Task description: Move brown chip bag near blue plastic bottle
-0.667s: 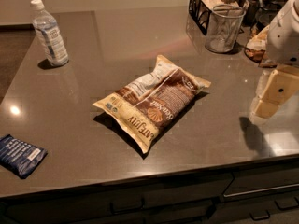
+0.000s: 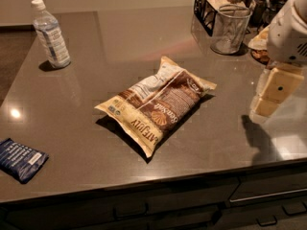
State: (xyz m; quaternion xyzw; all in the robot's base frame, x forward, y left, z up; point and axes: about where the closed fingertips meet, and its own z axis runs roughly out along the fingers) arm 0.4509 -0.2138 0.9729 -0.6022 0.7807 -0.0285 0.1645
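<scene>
The brown chip bag (image 2: 158, 103) lies flat in the middle of the dark grey counter (image 2: 120, 42), its long axis running diagonally from near left to far right. The blue plastic bottle (image 2: 50, 34) stands upright at the far left of the counter, well apart from the bag. My gripper (image 2: 268, 97) hangs above the counter's right side, to the right of the bag and not touching it. It holds nothing that I can see.
A flat dark blue packet (image 2: 20, 159) lies at the near left edge. A wire mesh cup (image 2: 230, 28) and a black wire basket (image 2: 211, 6) stand at the far right, with snack items behind them. Drawers run below the counter's front edge.
The gripper has shifted slightly to the left, toward the bag. The bag and the bottle have not moved.
</scene>
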